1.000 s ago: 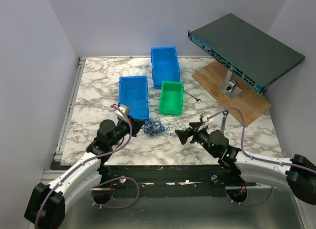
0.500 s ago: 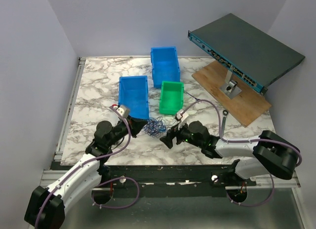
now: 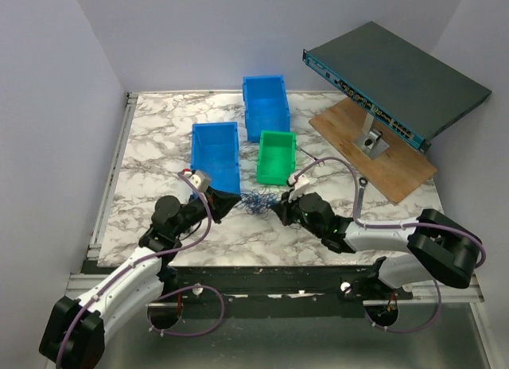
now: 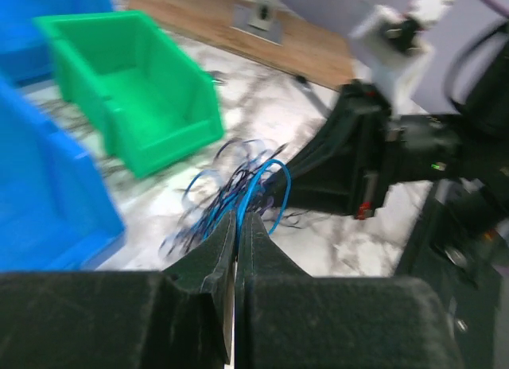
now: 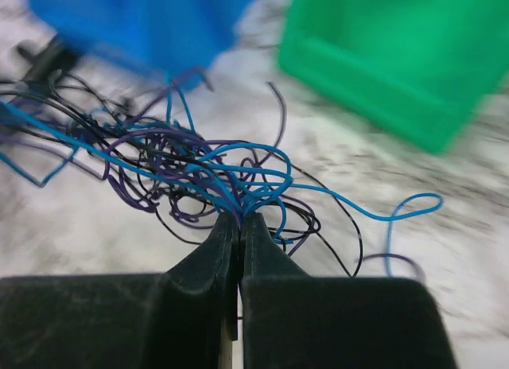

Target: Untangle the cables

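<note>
The left fingers [image 4: 213,262] are pinching shut on blue strands at one side of the cables [image 3: 256,202], and the right fingers [image 5: 208,262] are clamping strands at the other. The tangle is therefore stretched left to right between the two tips, equally near both arms. It is held up off the desk [image 3: 159,138] just before the green bin [image 3: 274,170] and blue bin [image 3: 227,174], a loose knot of thin blue and dark curly threads.

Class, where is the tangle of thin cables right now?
In the top view, the cables are held up near the front middle of the table, between the left gripper and the right gripper, just in front of the green bin.
</note>
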{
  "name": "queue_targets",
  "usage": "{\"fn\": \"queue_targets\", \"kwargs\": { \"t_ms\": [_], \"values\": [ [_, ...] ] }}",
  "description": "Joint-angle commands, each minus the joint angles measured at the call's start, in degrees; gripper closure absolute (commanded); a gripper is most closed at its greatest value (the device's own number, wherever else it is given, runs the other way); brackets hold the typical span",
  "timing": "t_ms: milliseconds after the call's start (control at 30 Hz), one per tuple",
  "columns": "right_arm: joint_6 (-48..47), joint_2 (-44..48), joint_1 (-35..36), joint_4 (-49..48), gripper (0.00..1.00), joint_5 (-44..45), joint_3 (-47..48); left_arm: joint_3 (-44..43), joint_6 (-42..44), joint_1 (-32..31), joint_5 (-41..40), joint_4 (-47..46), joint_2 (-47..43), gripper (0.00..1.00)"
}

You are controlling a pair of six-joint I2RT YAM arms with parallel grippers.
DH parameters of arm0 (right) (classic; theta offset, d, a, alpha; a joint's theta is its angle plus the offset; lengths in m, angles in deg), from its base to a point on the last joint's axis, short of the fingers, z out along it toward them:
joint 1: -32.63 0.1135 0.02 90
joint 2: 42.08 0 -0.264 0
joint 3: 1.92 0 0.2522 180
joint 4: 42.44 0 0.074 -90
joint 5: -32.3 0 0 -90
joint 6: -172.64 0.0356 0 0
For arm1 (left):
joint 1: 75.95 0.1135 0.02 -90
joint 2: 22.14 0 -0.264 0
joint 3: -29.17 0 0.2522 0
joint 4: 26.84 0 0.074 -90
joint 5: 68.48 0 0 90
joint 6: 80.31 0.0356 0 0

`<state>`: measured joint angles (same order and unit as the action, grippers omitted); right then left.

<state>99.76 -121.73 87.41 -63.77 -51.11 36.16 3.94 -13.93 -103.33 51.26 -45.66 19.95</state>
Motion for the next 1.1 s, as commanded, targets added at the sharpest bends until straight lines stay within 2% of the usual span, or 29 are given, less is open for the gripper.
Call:
{"fn": "queue_targets", "kwargs": {
  "t_ms": [0,100,167,367,433,533,567,633,700,767,867,933,1067],
  "values": [
    [10.67,3.80,-0.40,10.95,0.99,40.07,0.74,-1.01,0.28,0.39,-23.50,13.32,-4.69,1.00],
    [19.77,6.60,-0.47,21.31,0.99,57.38,0.88,-0.85,-2.61,0.50,-40.56,21.68,-9.42,1.00],
    [28.15,9.10,-0.46,28.68,0.99,63.39,0.82,-0.80,-5.08,0.74,-49.59,26.77,-12.48,1.00],
    [46.35,17.38,-0.40,43.23,0.99,72.16,-1.39,2.34,-6.69,1.25,-54.35,28.41,-21.96,1.00],
    [48.14,20.08,-0.47,44.25,0.99,72.20,-2.43,2.56,-7.06,1.27,-55.76,29.69,-23.80,1.00],
    [43.59,22.48,-0.46,41.35,0.99,68.63,-3.17,3.22,-5.17,1.25,-51.67,27.33,-24.95,1.00],
    [37.54,23.00,-0.47,36.78,0.99,65.98,-3.81,3.70,-4.27,1.27,-48.80,25.47,-24.80,1.00],
    [20.00,24.08,-0.40,20.79,0.99,54.60,-6.45,4.25,-0.93,1.27,-37.62,20.21,-23.00,1.00],
    [10.15,25.49,-0.45,8.14,0.99,39.47,-9.73,3.86,1.15,1.27,-27.42,15.47,-19.23,0.83],
    [7.39,26.20,-0.47,2.93,0.99,30.47,-11.24,2.49,1.86,1.19,-20.74,11.74,-13.96,0.61],
    [8.86,25.28,-0.47,7.86,0.99,27.50,-7.65,0.13,2.43,1.10,-15.12,10.10,-6.95,0.42],
    [9.55,24.74,-0.40,13.40,0.99,25.63,-3.26,-0.23,2.52,0.85,-11.78,8.01,-4.60,0.33],
    [10.02,24.95,-0.46,20.07,0.99,18.27,3.29,-0.79,3.28,0.32,-7.04,5.12,-2.10,0.26]
  ]
}}
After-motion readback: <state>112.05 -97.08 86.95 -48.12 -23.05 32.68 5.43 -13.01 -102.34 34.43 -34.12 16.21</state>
